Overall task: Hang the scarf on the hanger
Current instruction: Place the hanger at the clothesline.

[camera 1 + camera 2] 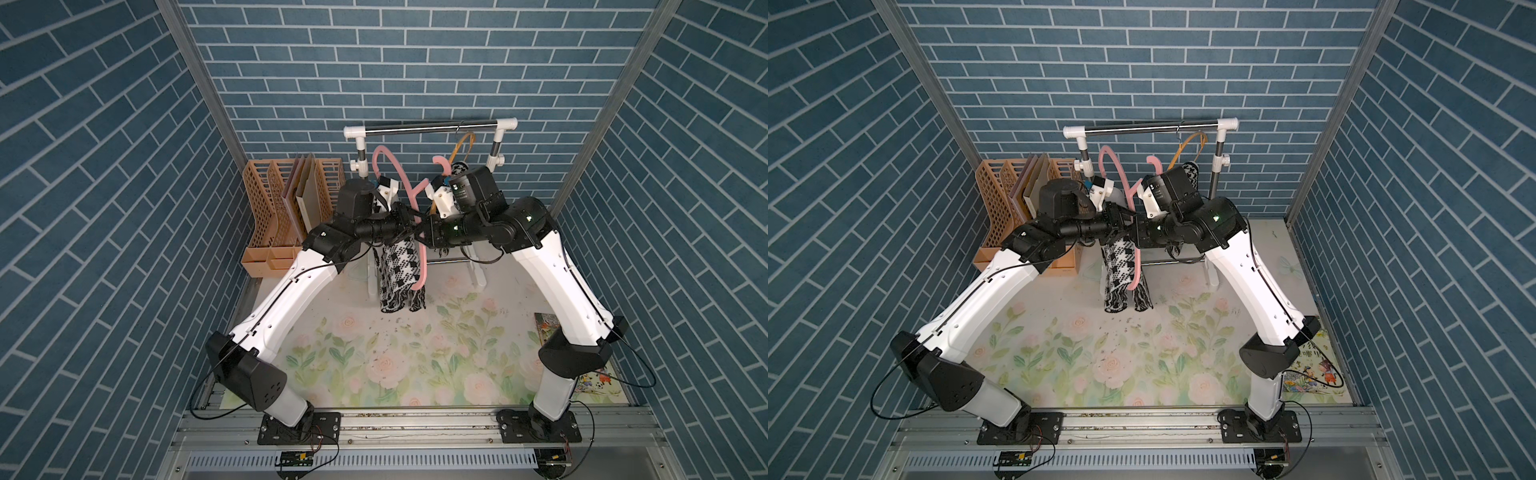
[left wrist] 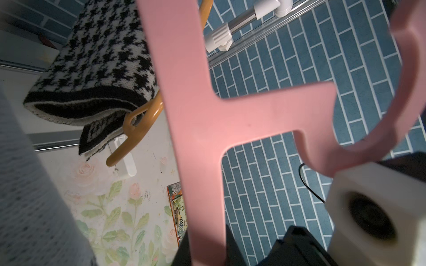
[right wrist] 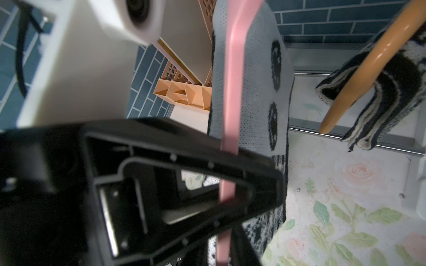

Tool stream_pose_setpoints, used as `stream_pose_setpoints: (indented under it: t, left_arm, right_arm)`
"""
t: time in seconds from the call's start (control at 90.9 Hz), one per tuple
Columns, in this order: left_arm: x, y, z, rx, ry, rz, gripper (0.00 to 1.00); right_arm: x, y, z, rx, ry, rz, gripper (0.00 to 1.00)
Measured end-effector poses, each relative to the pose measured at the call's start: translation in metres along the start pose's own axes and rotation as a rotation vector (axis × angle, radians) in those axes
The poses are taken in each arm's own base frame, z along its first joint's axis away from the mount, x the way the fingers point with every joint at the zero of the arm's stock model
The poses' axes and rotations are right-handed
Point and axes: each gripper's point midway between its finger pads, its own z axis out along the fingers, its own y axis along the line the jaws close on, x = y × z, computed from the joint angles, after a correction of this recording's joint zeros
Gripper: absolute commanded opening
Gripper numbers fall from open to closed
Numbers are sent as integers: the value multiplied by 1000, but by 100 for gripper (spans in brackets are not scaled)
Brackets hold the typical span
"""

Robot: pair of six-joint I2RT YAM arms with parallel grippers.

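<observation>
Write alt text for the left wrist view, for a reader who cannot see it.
A pink hanger fills the foreground, close to the lens. Behind it a black-and-white houndstooth scarf lies folded over an orange hanger, with the rack's metal rail, a blue brick wall and a floral table cover beyond.

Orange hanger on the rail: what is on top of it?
A folded houndstooth scarf drapes over the orange hanger. The stretch of hanger beneath the scarf is covered.
</observation>
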Motion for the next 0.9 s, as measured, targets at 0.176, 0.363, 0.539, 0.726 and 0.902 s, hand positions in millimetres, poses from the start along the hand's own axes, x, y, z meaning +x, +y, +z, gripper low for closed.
stream_pose_setpoints:
  t: [0.176,0.363,0.539,0.726,0.902]
  left_arm:
    - [-5,-10,2,55,55,13,0]
    - [-21,-18,-4,144,89,-13,0]
    - [-43,-21,-13,209,72,-51,0]
    - [-76,-19,-11,293,34,-126,0]
    - [-98,-9,1,360,16,-212,0]
  right_arm:
    - [-1,10,-12,-75,-59,-57,62]
    - [14,10,-55,-168,-157,-95,69]
    - [27,16,-96,-273,-281,-128,71]
    - [48,14,-113,-329,-333,-142,71]
    - [46,14,-121,-342,-377,-141,71]
